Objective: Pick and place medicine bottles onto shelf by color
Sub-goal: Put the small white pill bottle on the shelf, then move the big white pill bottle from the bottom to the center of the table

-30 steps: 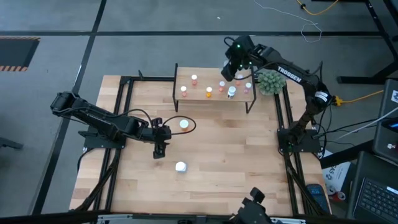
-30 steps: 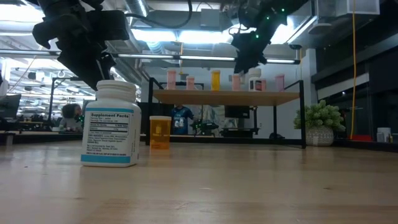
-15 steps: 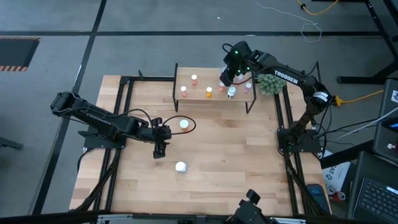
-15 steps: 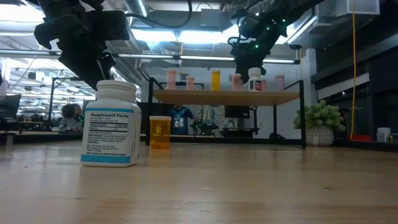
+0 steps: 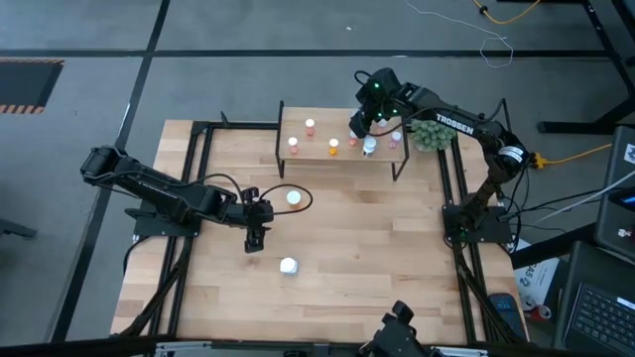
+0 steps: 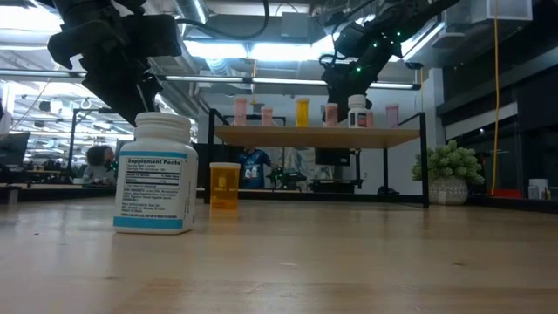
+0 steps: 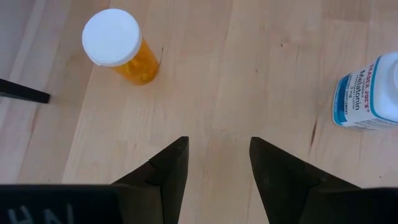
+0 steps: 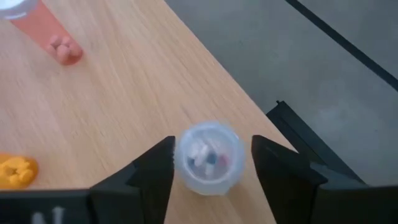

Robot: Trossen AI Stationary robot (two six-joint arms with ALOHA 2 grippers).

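Observation:
The shelf (image 5: 319,137) stands at the table's far side with several small bottles upright on it, among them a pink one (image 8: 43,28) and a white one (image 6: 357,112). My right gripper (image 5: 361,121) hangs over the shelf's far edge, opening around a pale bluish bottle (image 8: 209,158). My left gripper (image 5: 256,238) is open and empty, low over the table's middle left. An orange bottle (image 5: 294,198) and a larger white bottle (image 5: 289,266) stand on the tabletop; both also show in the left wrist view, the orange one (image 7: 118,46) and the white one (image 7: 367,93). My right gripper has its two opening fingers around the pale bluish bottle's round sides (image 8: 180,163), coming from above and pointing down. The bottle's round end faces up, with pills showing through it. It sits over the shelf's far edge; whether it is clear of the board does not show.
A green bushy plant (image 5: 432,131) stands just right of the shelf. Black frame rails run along the table's left and right sides (image 5: 451,198). Bare wood lies on the near half of the table (image 5: 377,278).
My right gripper has come down a little above the shelf.

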